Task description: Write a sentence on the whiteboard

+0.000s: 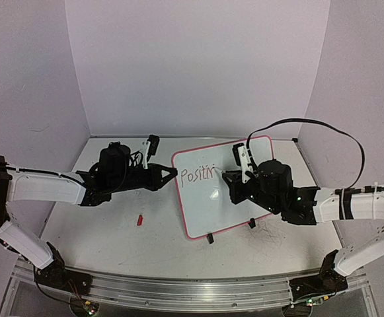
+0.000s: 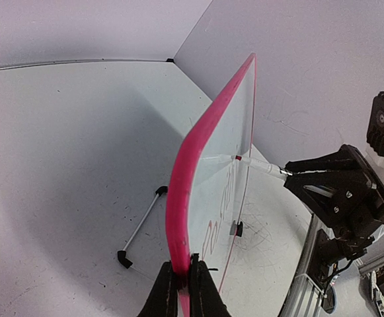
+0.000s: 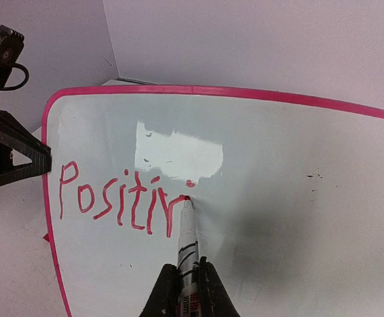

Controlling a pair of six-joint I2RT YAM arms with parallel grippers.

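This is looking like a robotics lab. White panels (image 1: pixel 198 66) are enclosing a scuffed table (image 1: pixel 112 244), a metal rail (image 1: pixel 192 292) running along its near edge.

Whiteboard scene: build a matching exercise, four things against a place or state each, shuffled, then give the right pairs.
1 left end effector
2 right end effector
3 marker
4 small red piece

a lying on the table, apart from the whiteboard
b shut on the marker
c tip touching the whiteboard beside the red lettering
d shut on the whiteboard's pink frame

Pairs: 1-d, 2-b, 3-c, 4-a
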